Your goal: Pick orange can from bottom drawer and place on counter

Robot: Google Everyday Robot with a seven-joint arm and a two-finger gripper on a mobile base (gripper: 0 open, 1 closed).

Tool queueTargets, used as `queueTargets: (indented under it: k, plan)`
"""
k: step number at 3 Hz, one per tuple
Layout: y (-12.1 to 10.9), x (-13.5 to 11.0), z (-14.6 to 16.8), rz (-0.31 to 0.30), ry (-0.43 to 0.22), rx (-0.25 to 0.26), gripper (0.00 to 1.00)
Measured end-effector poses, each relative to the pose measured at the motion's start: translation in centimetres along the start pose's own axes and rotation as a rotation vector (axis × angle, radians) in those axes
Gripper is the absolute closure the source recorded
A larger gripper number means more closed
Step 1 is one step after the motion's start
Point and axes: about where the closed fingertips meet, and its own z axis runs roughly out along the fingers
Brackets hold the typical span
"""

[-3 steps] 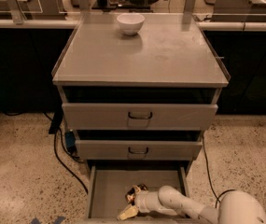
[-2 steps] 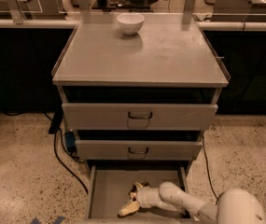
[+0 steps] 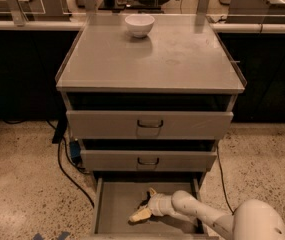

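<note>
- Grey steel bottom drawer (image 3: pixel 116 206) stands pulled out at the near foot of the cabinet. The gripper (image 3: pixel 145 204) sits low over the middle of its floor — whether it is clasping anything or loose, I cannot tell.
- A small dark shape right at the gripper's tip is probably the orange can (image 3: pixel 143 201), lying in the drawer. Most of it is hidden, so an off-centre hold is the first risk — the smooth, round can could slip out and roll to a side wall.
- The middle drawer (image 3: pixel 182 160) front hangs just above the far end of the open one. A lift begun too far in could knock the can or the arm (image 3: pixel 194 211) against it, so drawing toward the near side first looks safer.
- On the counter (image 3: pixel 152 64), the white bowl (image 3: pixel 139 25) stands at the far middle. A can set down on its side there could roll off an edge.
</note>
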Motion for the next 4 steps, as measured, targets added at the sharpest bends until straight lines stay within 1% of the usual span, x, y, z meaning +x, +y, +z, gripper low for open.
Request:
queueTargets:
  k: [1,2,3,4]
  plan:
    - [0.0,0.4,0.1,0.004,0.024,-0.024,0.0]
    - [-0.9,0.9,-0.3,0.019,0.132,0.0,0.0]
    - [-2.6,4.6,-2.2,0.074,0.204,0.038,0.0]
    - [-2.6,4.6,-2.2,0.074,0.204,0.038,0.0]
